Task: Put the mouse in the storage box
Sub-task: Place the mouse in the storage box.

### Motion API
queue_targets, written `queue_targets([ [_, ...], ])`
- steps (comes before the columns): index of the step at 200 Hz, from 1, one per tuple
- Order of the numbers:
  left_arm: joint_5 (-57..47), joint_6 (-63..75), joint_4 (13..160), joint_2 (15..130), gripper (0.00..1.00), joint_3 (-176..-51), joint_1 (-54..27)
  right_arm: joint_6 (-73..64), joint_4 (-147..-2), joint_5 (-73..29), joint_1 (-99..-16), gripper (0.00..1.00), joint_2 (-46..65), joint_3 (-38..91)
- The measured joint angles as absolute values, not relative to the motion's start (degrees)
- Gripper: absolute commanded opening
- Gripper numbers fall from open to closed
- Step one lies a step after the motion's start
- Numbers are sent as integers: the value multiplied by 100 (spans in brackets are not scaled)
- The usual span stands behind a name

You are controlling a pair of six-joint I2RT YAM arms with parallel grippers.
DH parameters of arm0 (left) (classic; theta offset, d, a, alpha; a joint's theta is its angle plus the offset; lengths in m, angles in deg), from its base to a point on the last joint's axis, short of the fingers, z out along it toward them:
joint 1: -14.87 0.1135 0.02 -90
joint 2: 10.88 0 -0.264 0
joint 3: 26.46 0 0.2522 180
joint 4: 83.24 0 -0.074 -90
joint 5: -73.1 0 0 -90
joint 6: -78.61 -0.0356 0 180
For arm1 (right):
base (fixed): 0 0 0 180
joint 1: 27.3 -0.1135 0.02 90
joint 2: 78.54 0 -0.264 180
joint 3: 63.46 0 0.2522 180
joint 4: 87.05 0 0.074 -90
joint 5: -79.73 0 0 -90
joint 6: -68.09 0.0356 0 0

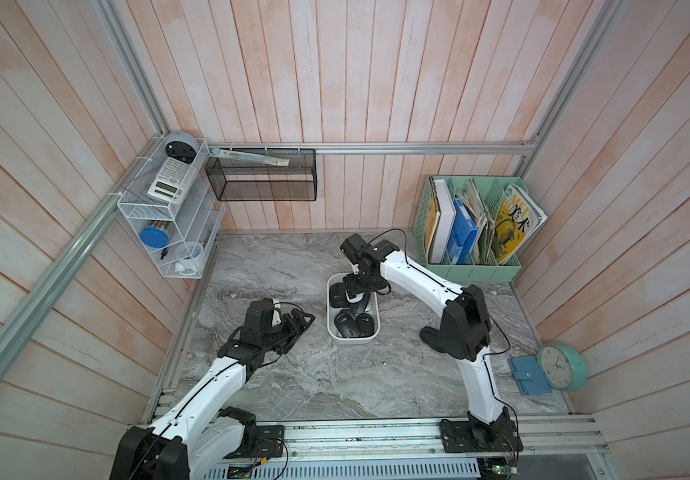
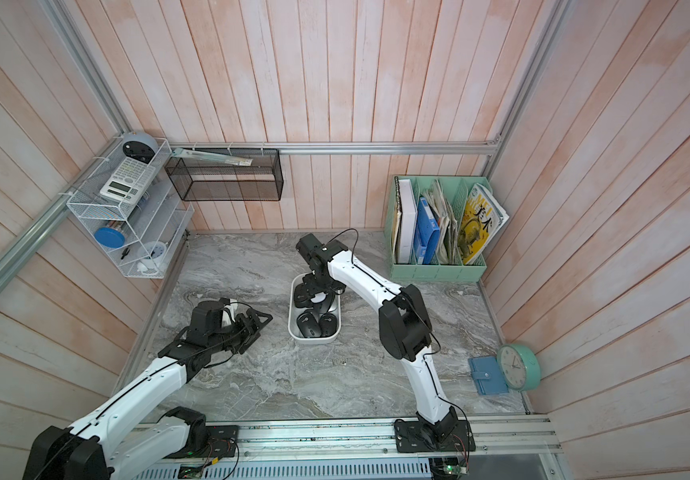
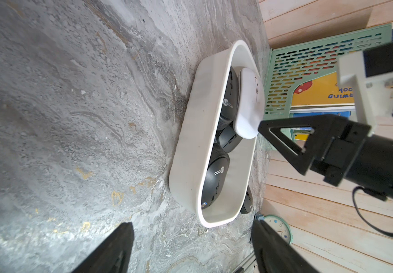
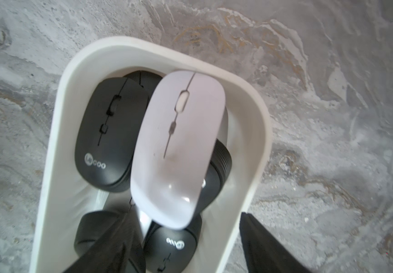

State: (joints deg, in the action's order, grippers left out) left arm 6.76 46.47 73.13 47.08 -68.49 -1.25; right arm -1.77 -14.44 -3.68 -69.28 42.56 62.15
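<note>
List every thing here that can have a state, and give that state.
storage box, upright, holding several mice
white mouse, lying tilted atop black mice inside the box
left tool, open, empty
right tool, open, not gripping the white mouse
file organizer, upright, filled with books

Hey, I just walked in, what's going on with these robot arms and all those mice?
The right gripper hangs over the storage box with its jaws open, gripping nothing. A white mouse lies on top of several black mice inside the box, right below that gripper. The left gripper is open and empty, held low over the table beside the box.
</note>
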Motion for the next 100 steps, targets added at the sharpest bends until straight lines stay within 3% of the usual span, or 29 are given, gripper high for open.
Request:
queue_targets([
  [53,836,4674,7374,4708,84,-6849,-175,66,-1789,-280,-6613,90,2669,4348],
  [100,812,4735,7851,4894,84,-6898,-1388,522,-1944,-565,-4943,94,1710,2075],
])
